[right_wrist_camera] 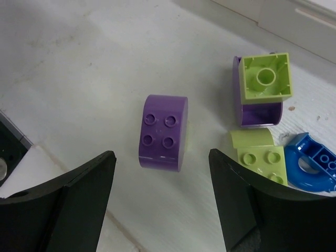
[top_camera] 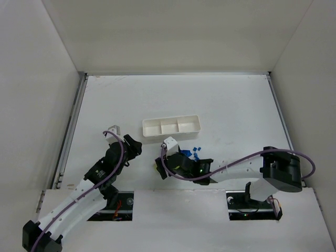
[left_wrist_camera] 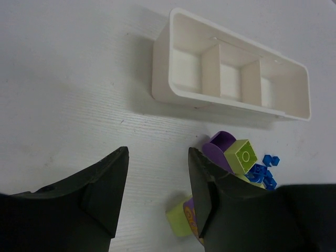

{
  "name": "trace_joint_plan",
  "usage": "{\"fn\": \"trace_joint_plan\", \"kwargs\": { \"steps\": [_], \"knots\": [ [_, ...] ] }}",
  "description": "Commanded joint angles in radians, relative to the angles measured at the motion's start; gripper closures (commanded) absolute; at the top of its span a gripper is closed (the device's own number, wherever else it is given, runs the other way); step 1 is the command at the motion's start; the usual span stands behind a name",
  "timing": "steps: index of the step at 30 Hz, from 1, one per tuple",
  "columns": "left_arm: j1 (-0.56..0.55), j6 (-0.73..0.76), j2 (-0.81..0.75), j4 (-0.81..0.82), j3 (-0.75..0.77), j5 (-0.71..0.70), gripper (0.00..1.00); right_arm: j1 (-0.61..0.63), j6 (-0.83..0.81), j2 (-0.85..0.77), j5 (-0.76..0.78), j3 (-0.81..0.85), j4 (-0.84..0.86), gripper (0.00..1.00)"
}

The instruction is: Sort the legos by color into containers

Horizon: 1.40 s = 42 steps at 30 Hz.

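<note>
From above, the right arm (top_camera: 236,173) hides most of the pile. Small blue plastic bricks (top_camera: 195,152) show on the worktop (top_camera: 236,105), near the long white three-compartment plastic tray (top_camera: 171,126). The right wrist view shows the right pincer (right_wrist_camera: 160,155) spread, with a rounded purple four-stud brick (right_wrist_camera: 163,131) lying just ahead of its gap. The left pincer (left_wrist_camera: 157,157) is spread over bare worktop.

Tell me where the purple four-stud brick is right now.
Right wrist view: the purple four-stud brick lies studs-up on the table, centred in front of the open right end effector, left of the lime bricks.
</note>
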Motion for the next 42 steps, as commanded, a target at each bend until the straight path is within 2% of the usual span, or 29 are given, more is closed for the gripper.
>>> {"fn": "trace_joint_plan", "kwargs": {
  "steps": [1,3,9,15,19,25,28,31,37,42],
  "knots": [
    [-0.001,-0.002,-0.013,0.014,0.012,0.004,0.53,0.007,-0.011,0.041,-0.011,0.053,0.084,0.23],
    [0.005,-0.003,-0.008,0.011,0.018,0.011,0.52,0.007,-0.01,0.072,-0.007,0.062,0.091,0.24],
    [0.0,-0.003,-0.005,0.009,0.016,0.013,0.52,-0.004,0.001,0.144,0.002,0.084,0.093,0.35],
    [-0.004,-0.008,-0.016,0.023,0.009,0.024,0.52,-0.008,0.024,0.146,0.017,0.07,0.124,0.66],
    [-0.009,-0.003,-0.025,0.024,0.024,0.05,0.5,-0.011,0.039,0.114,0.028,0.066,0.124,0.75],
    [0.0,-0.026,-0.082,0.037,0.072,0.1,0.46,-0.051,0.085,-0.098,0.031,0.006,0.124,0.75],
    [-0.007,-0.036,-0.103,0.104,0.087,0.119,0.43,-0.144,0.177,-0.219,-0.027,-0.026,0.119,0.74],
    [-0.03,-0.03,-0.097,0.214,0.092,0.154,0.42,-0.273,0.309,-0.314,-0.174,-0.057,0.133,0.74],
    [-0.108,-0.077,-0.033,0.451,0.052,0.195,0.42,-0.407,0.472,-0.359,-0.385,-0.085,0.199,0.75],
    [-0.176,-0.147,0.031,0.613,0.012,0.18,0.42,-0.447,0.576,-0.363,-0.461,-0.123,0.3,0.75]
  ]
}}
